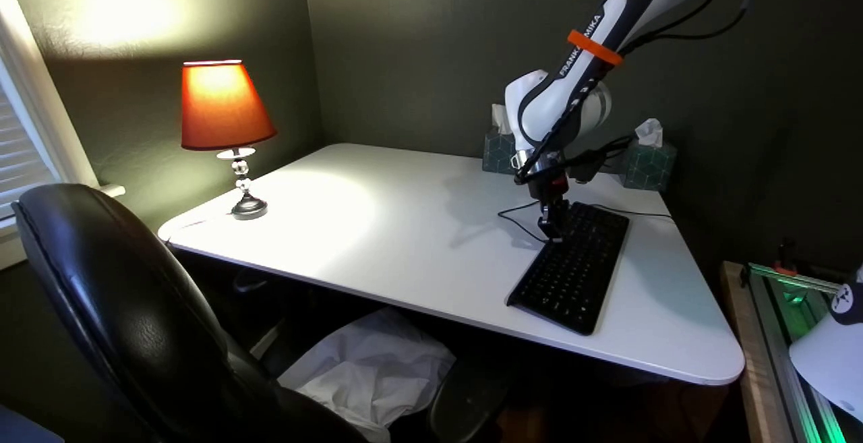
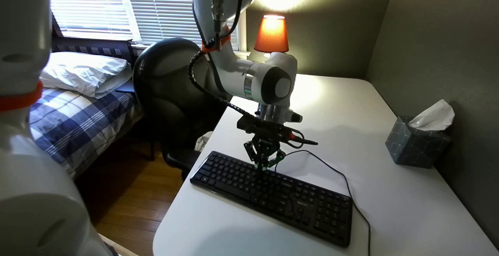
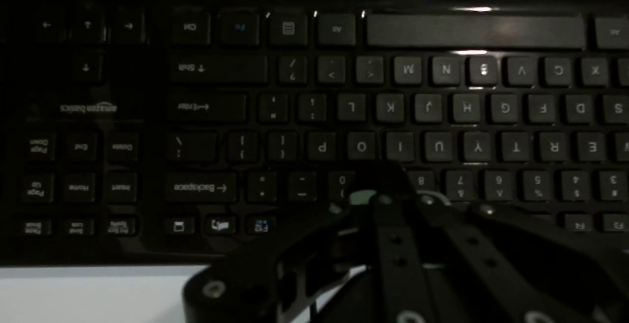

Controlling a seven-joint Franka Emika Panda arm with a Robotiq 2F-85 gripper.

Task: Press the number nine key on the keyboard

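Note:
The black keyboard (image 1: 570, 281) lies on the white desk in both exterior views (image 2: 230, 178). In the wrist view the keyboard (image 3: 216, 70) fills most of the picture, its letters upside down. My gripper (image 3: 385, 178) is shut and empty, fingers together, pointing down over the number row. Its tips lie between the 0 key (image 3: 341, 181) and the 8 key (image 3: 421, 181), and they hide the 9 key. The gripper also shows low over the keyboard's back edge in both exterior views (image 1: 551, 227) (image 2: 260, 166). I cannot tell whether the tips touch a key.
A thin dark cable (image 2: 343, 176) runs over the desk (image 1: 404, 227) behind the keyboard. Tissue boxes (image 1: 497, 153) (image 1: 648, 165) stand near the wall. A red-shaded lamp (image 1: 222, 106) stands at the desk's far end. A black chair (image 1: 128, 308) is by the front edge.

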